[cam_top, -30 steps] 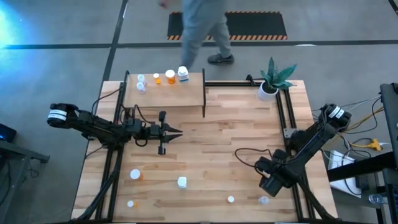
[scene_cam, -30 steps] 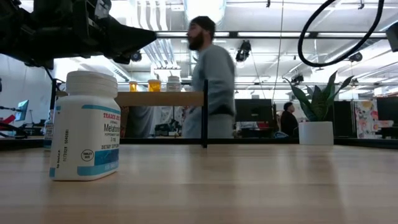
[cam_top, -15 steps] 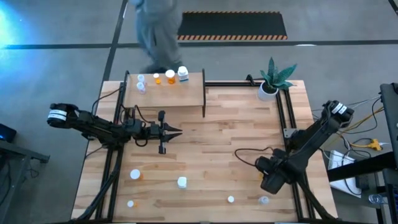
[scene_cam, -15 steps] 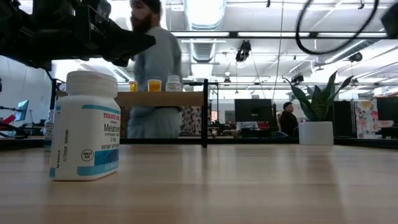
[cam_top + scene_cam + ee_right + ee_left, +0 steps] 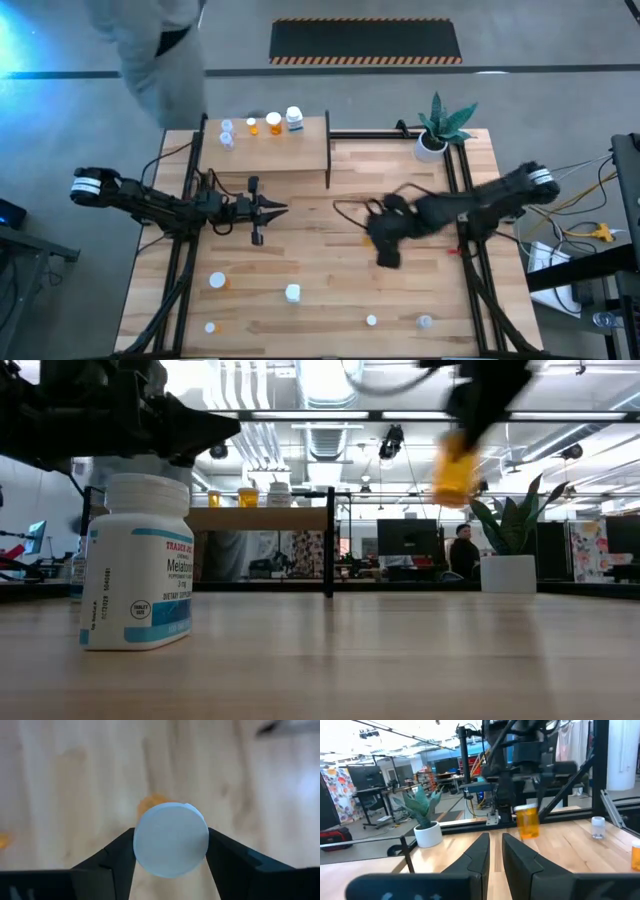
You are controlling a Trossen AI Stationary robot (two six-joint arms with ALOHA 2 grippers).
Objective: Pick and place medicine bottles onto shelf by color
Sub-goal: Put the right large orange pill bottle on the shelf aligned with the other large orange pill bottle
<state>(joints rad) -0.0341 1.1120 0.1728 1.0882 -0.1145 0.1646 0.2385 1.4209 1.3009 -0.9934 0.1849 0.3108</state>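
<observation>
The right gripper holds an orange medicine bottle by its white cap, fingers part-open and pressed on either side of the cap; the bottle hangs above the middle of the counter, well apart from the shelf.

Risk: the grip bears on the cap alone; a fast swing toward the shelf could tilt the bottle or let it slip from the fingers. Risk: the shelf already carries bottles near its far edge; a low or crowded approach could knock one over. Risk: the black posts and upright divider at the shelf edge stand in the likely path of the arm.

The left gripper hovers just in front of the shelf, fingers nearly shut and holding nothing; a converging path could bring the two arms together.

Shelf contents: two pale bottles toward one end, then two orange bottles, then a white bottle. Several more bottles stand on the counter's near part; among them is a white labelled bottle.
</observation>
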